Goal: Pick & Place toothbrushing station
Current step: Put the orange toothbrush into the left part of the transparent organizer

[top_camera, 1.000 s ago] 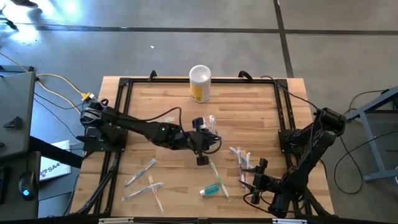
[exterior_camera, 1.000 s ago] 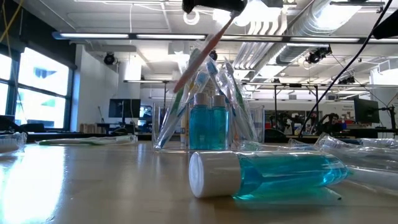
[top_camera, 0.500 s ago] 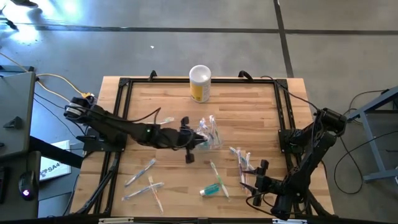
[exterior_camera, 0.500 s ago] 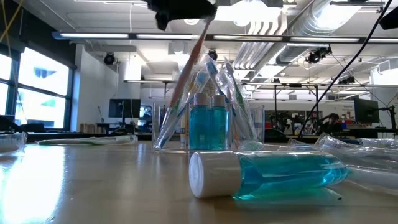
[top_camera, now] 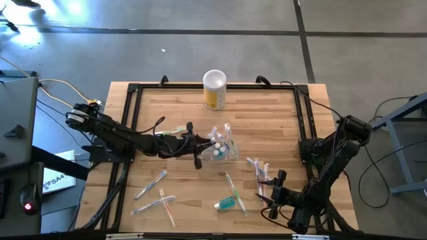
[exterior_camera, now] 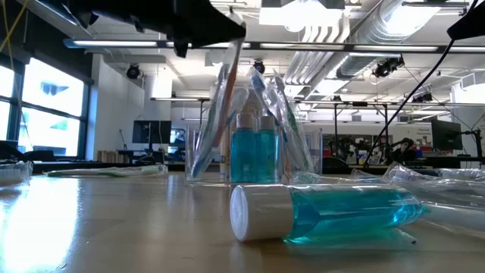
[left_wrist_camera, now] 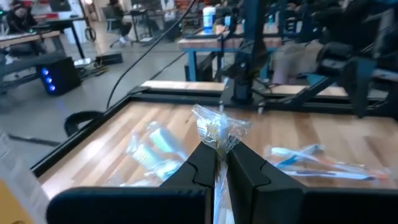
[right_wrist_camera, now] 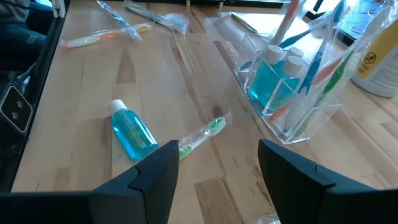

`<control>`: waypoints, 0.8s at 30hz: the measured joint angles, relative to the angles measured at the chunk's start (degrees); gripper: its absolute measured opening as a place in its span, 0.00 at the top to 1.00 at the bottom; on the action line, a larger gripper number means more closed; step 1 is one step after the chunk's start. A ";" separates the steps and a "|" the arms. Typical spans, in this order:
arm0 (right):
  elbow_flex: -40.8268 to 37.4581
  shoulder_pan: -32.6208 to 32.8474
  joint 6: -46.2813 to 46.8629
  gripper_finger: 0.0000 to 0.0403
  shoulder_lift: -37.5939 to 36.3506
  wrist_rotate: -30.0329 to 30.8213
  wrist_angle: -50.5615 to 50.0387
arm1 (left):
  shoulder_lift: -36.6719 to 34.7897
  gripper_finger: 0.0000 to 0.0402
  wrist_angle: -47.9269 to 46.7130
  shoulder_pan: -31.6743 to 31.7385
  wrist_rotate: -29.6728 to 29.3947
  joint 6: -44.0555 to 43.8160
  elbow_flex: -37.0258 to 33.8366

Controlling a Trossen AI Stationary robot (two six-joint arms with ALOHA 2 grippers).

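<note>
Your left claw (top_camera: 197, 143) is squeezed shut on one thin wrapped toothbrush (exterior_camera: 225, 98). It hangs right over the clear holder (top_camera: 222, 148) in the middle of the worktop (top_camera: 267, 113), and the brush tip pokes down into the holder. In the left wrist view the crinkly clear wrapper (left_wrist_camera: 219, 132) sticks up between the two dark fingers (left_wrist_camera: 198, 171).

Your right claw (top_camera: 273, 190) waits near the front right corner of the worktop. Its fingers are apart and hold nothing.

The holder is a small see-through plastic box. Inside it you can count three little teal tubes with white caps (right_wrist_camera: 278, 64), standing up side by side. Several thin pale brushes lean in it too, but they overlap, so you cannot tell just how many.

One more teal tube (top_camera: 228, 202) lies on its side near the front edge, with a green-tipped brush (top_camera: 231, 183) touching it. A small bunch of wrapped brushes (top_camera: 257, 169) lies close to your right claw. About three wrapped brushes (top_camera: 155, 195) lie scattered at the front left. One more brush (top_camera: 175, 130) lies beside your left arm.

One tall yellow canister with a white top (top_camera: 214, 89) stands at the back edge, well apart from the holder.

The worktop is pale wood strips with a black metal frame.
</note>
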 joint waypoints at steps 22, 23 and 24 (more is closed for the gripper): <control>0.00 0.00 0.00 0.47 0.00 -1.34 0.00 | 2.07 0.97 4.90 -0.86 0.79 -9.35 -6.86; 0.00 0.00 0.00 0.47 0.00 -1.36 0.00 | 2.05 0.97 4.92 -0.86 0.88 -9.95 -6.88; 0.00 0.00 0.00 0.47 0.00 -1.33 0.00 | 2.05 0.96 4.83 -0.86 0.89 -10.70 -6.90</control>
